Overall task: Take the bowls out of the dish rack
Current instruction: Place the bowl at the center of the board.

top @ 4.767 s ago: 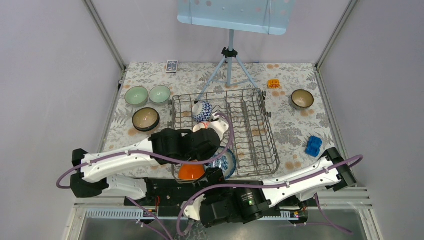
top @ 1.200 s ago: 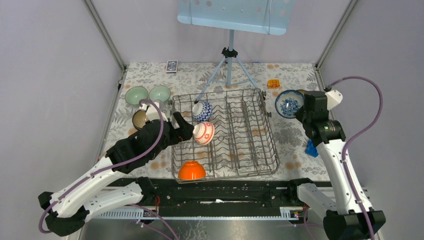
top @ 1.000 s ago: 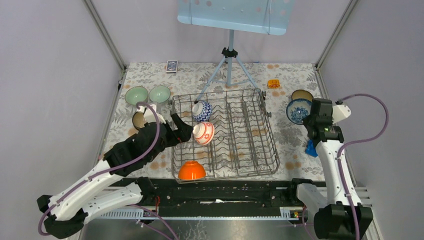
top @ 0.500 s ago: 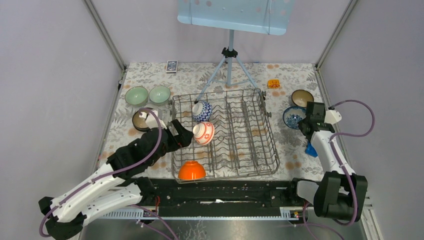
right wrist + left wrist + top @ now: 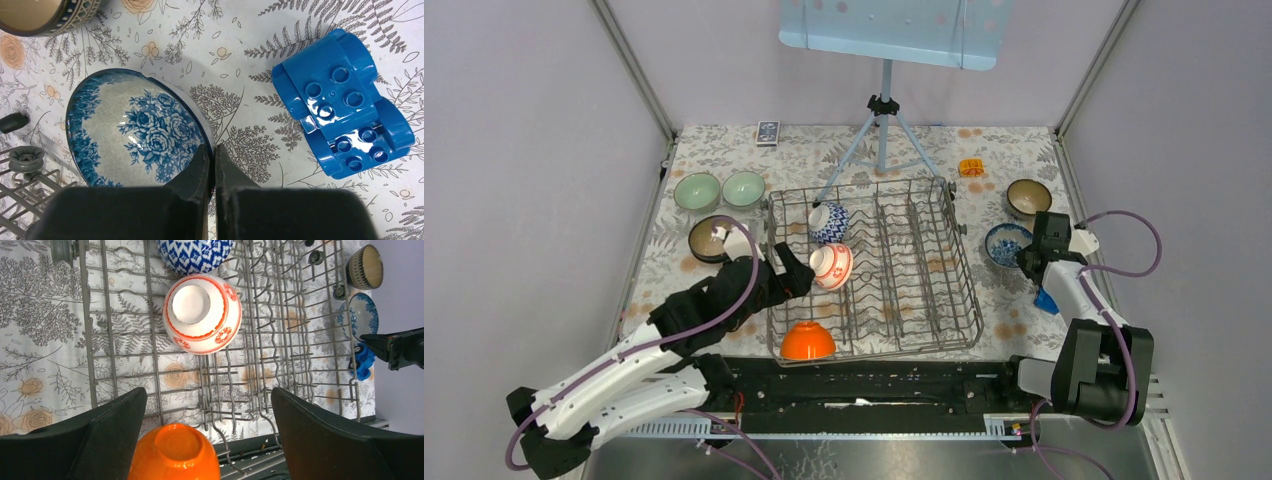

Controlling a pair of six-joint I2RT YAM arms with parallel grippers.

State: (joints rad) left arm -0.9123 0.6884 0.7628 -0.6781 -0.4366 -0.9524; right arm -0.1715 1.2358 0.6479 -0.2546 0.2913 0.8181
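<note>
Dish rack (image 5: 924, 262) with blue bowl (image 5: 829, 222), red-white bowl (image 5: 832, 266), orange bowl (image 5: 808, 342), left hand (image 5: 207, 395) apart, right hand (image 5: 210, 150) clamped on floral bowl (image 5: 135, 130)

The dish rack (image 5: 919, 265) is bare grey metal wire with a dull sheen. The red-and-white bowl (image 5: 202, 312), the orange bowl (image 5: 175, 457) and the blue-flowered bowl (image 5: 135, 130) are glazed ceramic, smooth and glossy, catching highlights. The blue block (image 5: 342, 130) is shiny moulded plastic. The floral table cover (image 5: 240, 60) looks matt and printed.

White arm links (image 5: 614, 372), black joints (image 5: 714, 300), purple cables (image 5: 1124, 272), black fingers (image 5: 325, 440).
</note>
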